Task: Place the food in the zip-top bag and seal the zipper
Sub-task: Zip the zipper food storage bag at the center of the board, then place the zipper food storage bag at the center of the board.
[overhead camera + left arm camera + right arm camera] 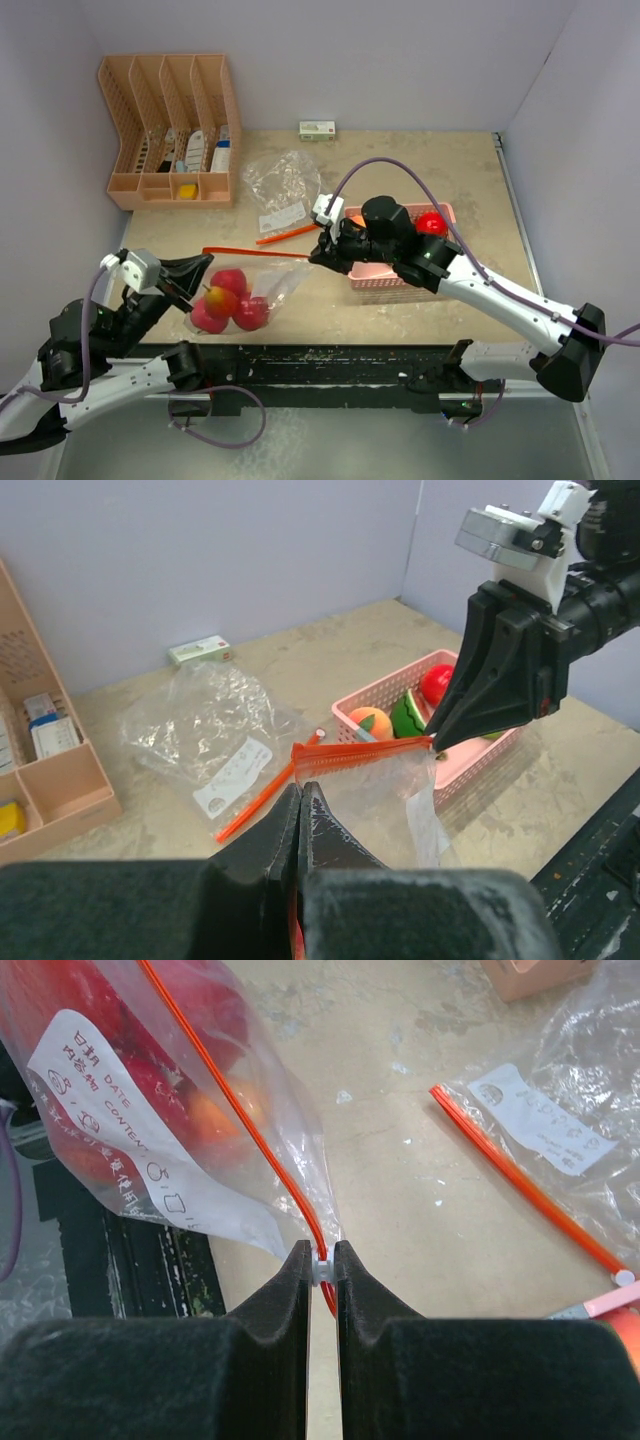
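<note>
Beige speckled tabletop (420, 160), stone-look, lavender walls behind. Zip-top bag (272, 285) of clear crinkly film hangs at the table's near-left edge, stretched between both grippers. Inside: glossy round red apples (250, 312) bunched together, with a yellow-orange piece (219, 298) on top of them. A white printed label shows on the film in the right wrist view. Orange zipper (255, 253) runs taut and nearly level above the fruit. Whether it is pressed closed along its length can't be told.

Left gripper (205, 265): dark padded fingers closed flat on the zipper's left end, apples just below and right of the tips. Right gripper (318, 255): fingers closed tight on the zipper's right end, a small white slider (320, 1268) pinched between them, and the bag trails off to the left toward the other arm.

Pink plastic basket (380, 290), slotted walls, sits just behind and under the right arm. It holds a red piece (437, 683), a peach-orange piece (372, 723) and a green wedge (408, 715).

Second clear bag (283, 180) lies flat and wrinkled mid-table, its own orange strip (287, 235) loose on the surface. Peach lattice organizer (170, 130) with small packets stands far left. White-and-green box (317, 130) rests against the back wall.
</note>
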Tool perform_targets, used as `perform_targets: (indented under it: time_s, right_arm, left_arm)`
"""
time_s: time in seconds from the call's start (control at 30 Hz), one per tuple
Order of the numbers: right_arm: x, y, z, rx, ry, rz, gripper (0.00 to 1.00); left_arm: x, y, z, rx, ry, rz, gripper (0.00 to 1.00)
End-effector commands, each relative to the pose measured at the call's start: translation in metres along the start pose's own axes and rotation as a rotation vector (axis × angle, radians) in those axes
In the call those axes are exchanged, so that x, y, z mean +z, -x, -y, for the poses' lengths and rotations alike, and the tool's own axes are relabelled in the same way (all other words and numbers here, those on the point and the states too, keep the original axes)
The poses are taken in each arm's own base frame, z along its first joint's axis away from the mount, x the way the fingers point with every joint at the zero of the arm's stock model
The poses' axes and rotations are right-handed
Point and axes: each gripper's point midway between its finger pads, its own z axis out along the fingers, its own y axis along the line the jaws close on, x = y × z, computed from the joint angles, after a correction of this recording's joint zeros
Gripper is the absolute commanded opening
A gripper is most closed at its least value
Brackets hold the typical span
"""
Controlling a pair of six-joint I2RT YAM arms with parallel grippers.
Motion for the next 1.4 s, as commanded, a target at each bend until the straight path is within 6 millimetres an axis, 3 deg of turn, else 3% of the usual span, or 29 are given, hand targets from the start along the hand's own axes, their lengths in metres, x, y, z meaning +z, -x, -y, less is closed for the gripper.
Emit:
perform_targets:
  time_s: [0.0, 0.23, 0.4, 0.5, 0.53, 0.77, 1.03, 1.33, 1.37]
  right_arm:
    - [-0.004, -0.015, 0.021, 0.033, -0.112, -0.061, 0.0]
    - [-0.001, -0.024, 0.033, 0.051, -0.175, -0.101, 0.04]
    - [-0.01, 0.003, 0.033, 0.059, -0.198, 0.003, 0.52]
    - [-0.026, 0.031, 0.05, 0.103, -0.319, 0.111, 0.92]
    - [-0.03, 0.036, 0.058, 0.124, -0.36, 0.129, 0.99]
    - [-0.019, 0.034, 0.096, 0.241, -0.505, 0.099, 0.99]
    - [0.004, 0.006, 0.154, 0.353, -0.592, 0.052, 1.0]
    - [0.056, -0.007, 0.184, 0.275, -0.55, -0.013, 0.95]
    - [0.059, -0.01, 0.188, 0.263, -0.561, -0.023, 0.95]
  left_arm:
    - [-0.004, 0.023, -0.019, -0.047, 0.105, 0.044, 0.0]
    - [-0.005, 0.018, -0.029, -0.051, 0.165, 0.012, 0.0]
    - [0.0, 0.011, -0.034, -0.052, 0.221, -0.007, 0.0]
    - [0.008, 0.005, -0.041, -0.046, 0.303, -0.036, 0.0]
    - [0.01, 0.003, -0.044, -0.041, 0.334, -0.045, 0.0]
    - [0.028, -0.004, -0.069, 0.019, 0.63, -0.059, 0.0]
    - [0.029, 0.015, -0.085, 0.08, 0.774, 0.084, 0.0]
    - [0.015, -0.016, -0.101, 0.079, 0.898, -0.007, 0.0]
    - [0.012, -0.021, -0.102, 0.062, 0.909, -0.015, 0.08]
